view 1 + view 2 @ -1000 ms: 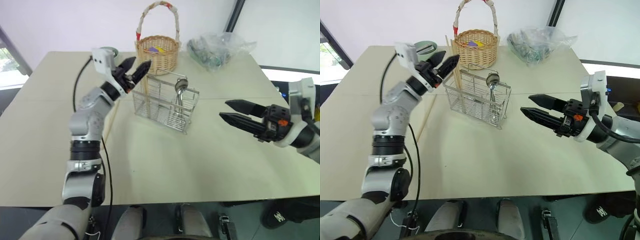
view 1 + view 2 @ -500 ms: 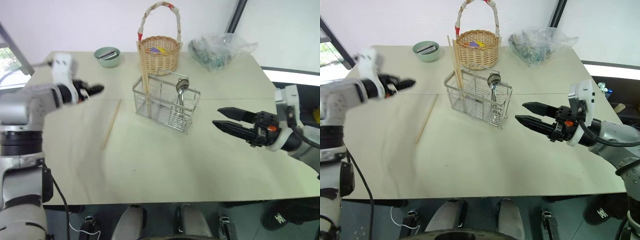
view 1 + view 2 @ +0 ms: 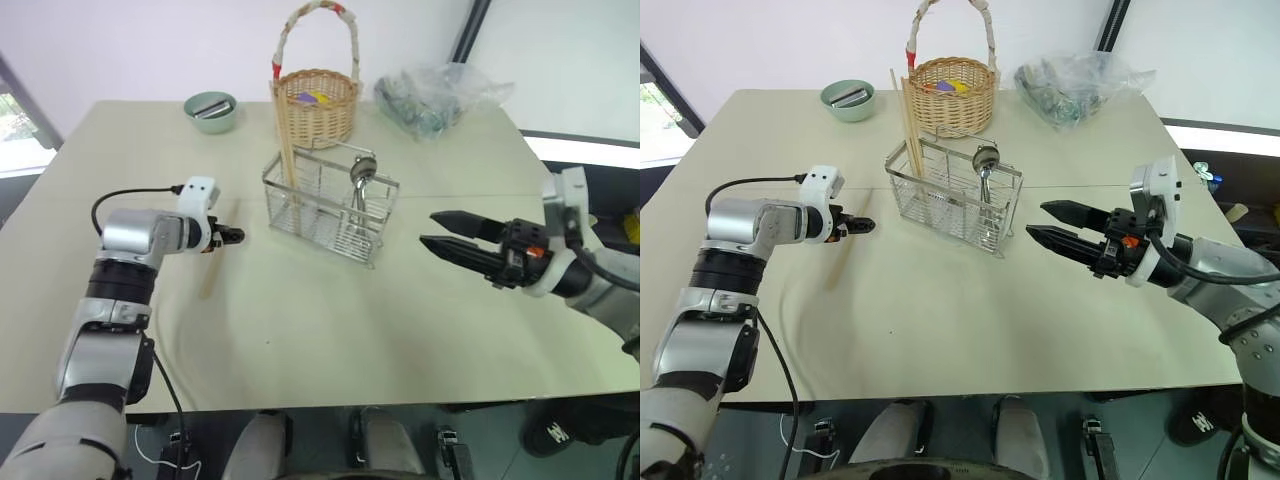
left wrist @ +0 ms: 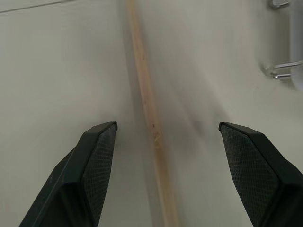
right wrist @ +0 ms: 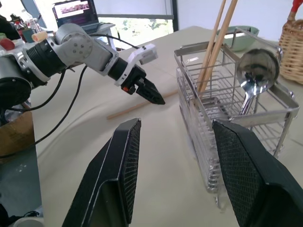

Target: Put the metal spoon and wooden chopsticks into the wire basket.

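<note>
1. The metal spoon (image 3: 984,170) already stands in the wire basket (image 3: 952,195), bowl up, in the compartment on the robot's right side. Two wooden chopsticks (image 3: 908,120) also stand in the basket, in its left compartment, leaning and rising well above the rim.
2. One chopstick (image 4: 150,124) is left: it lies flat on the counter (image 3: 970,330), to the left of the wire basket and well apart from it, running roughly from the far edge toward the near edge.
3. The left claw (image 4: 168,142) hangs low over that chopstick with its fingers spread wide, one on each side of the stick and neither touching it. It holds nothing.
4. The right claw (image 3: 1050,222) hovers to the right of the wire basket, pointing at it, fingers parted and empty.
5. I judge the task mostly done; picking up the last stick and dropping it in remains.
6. The chopstick is thin, straight, pale tan wood; the spoon is shiny silver with a thin handle.
</note>
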{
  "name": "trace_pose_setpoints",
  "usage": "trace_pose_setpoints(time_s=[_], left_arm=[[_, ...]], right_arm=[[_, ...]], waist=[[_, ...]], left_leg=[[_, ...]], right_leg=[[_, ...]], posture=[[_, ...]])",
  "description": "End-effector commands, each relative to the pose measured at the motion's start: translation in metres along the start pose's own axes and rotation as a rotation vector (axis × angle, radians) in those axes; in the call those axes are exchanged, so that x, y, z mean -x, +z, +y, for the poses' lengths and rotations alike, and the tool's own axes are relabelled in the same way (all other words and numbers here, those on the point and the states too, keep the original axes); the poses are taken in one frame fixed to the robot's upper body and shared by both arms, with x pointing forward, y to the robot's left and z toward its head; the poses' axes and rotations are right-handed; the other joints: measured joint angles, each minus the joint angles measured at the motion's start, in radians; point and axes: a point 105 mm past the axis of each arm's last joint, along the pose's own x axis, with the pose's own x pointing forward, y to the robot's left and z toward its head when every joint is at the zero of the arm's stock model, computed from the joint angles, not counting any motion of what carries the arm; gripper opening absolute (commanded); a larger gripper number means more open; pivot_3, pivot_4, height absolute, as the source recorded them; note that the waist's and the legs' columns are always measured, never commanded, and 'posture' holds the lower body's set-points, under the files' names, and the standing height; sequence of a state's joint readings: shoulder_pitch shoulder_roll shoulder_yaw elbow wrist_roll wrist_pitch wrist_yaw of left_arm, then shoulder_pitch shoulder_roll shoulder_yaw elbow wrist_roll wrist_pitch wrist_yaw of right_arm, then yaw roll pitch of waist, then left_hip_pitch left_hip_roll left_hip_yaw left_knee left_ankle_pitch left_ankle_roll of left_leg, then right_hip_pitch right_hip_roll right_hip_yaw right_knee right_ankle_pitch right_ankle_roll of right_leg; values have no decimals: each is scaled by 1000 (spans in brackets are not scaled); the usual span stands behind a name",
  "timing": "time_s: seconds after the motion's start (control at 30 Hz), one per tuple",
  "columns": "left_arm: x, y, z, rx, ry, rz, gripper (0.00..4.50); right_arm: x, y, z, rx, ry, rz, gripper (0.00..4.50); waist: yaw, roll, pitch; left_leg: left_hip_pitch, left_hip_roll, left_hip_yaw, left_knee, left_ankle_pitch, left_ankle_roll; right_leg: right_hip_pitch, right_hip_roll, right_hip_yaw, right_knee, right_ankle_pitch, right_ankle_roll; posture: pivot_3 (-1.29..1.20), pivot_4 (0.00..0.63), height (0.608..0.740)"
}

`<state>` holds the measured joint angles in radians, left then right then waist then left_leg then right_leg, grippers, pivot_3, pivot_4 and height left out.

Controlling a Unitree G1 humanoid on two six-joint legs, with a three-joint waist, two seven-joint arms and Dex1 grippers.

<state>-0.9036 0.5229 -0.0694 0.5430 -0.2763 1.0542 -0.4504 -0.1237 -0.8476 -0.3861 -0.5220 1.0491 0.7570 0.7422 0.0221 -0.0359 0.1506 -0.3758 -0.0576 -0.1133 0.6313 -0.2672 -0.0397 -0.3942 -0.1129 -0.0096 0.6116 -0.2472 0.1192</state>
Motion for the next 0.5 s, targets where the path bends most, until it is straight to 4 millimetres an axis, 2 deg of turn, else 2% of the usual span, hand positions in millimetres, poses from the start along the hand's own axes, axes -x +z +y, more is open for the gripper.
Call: trace_pose_setpoints(time_s=[0.03, 0.17, 0.2, 0.27, 0.37, 0.43, 0.47, 0.5], left_arm=[[-12, -1, -2, -20, 13, 28, 3627], [-25, -5, -9, -20, 2, 53, 3627], [-27, -4, -11, -13, -4, 54, 3387], [-29, 0, -13, -11, -2, 39, 2860], [-30, 6, -14, -5, -3, 17, 1440], [-29, 8, -13, 0, 2, 13, 341], [-29, 8, -12, 0, 5, 12, 31], [-29, 9, -11, -2, 9, 10, 31]], right_arm=[[5, 14, 5, 52, -10, -42, 2472], [6, 15, 5, 56, -22, -43, 2472], [6, 15, 5, 57, -24, -44, 2472], [6, 15, 5, 58, -29, -46, 2472], [6, 15, 5, 58, -34, -47, 2472], [6, 14, 5, 56, -36, -47, 2472], [6, 14, 5, 55, -36, -48, 2472], [6, 14, 5, 54, -37, -48, 2472]], waist=[[3, 1, 0], [19, 5, -3], [20, 6, -4], [20, 6, -4], [20, 6, -4], [21, 6, -4], [22, 6, -4], [22, 6, -4]], left_leg=[[1, 0, 0, 0, 0, 0], [2, 0, 1, 1, 0, 0], [2, 0, 1, 1, 0, 0], [3, 0, 1, 1, 0, 0], [2, 0, 1, 1, 0, 0], [2, -1, 1, 1, 0, 0], [1, -1, 0, 1, 0, 0], [1, -2, 0, 1, 0, 0]], right_leg=[[1, 0, 0, 0, 0, 0], [2, 0, 0, 0, 0, 0], [3, 0, -1, 0, 0, 0], [3, 0, -1, 0, 0, 1], [3, 0, -2, 0, -1, 1], [3, 0, -2, 0, -1, 2], [3, -1, -2, 0, -1, 2], [3, -1, -2, 0, -1, 2]], posture=[[0, 150, 681], [0, 150, 681], [0, 150, 681], [0, 150, 681], [0, 150, 681], [0, 150, 681], [0, 150, 681], [0, 150, 681]])
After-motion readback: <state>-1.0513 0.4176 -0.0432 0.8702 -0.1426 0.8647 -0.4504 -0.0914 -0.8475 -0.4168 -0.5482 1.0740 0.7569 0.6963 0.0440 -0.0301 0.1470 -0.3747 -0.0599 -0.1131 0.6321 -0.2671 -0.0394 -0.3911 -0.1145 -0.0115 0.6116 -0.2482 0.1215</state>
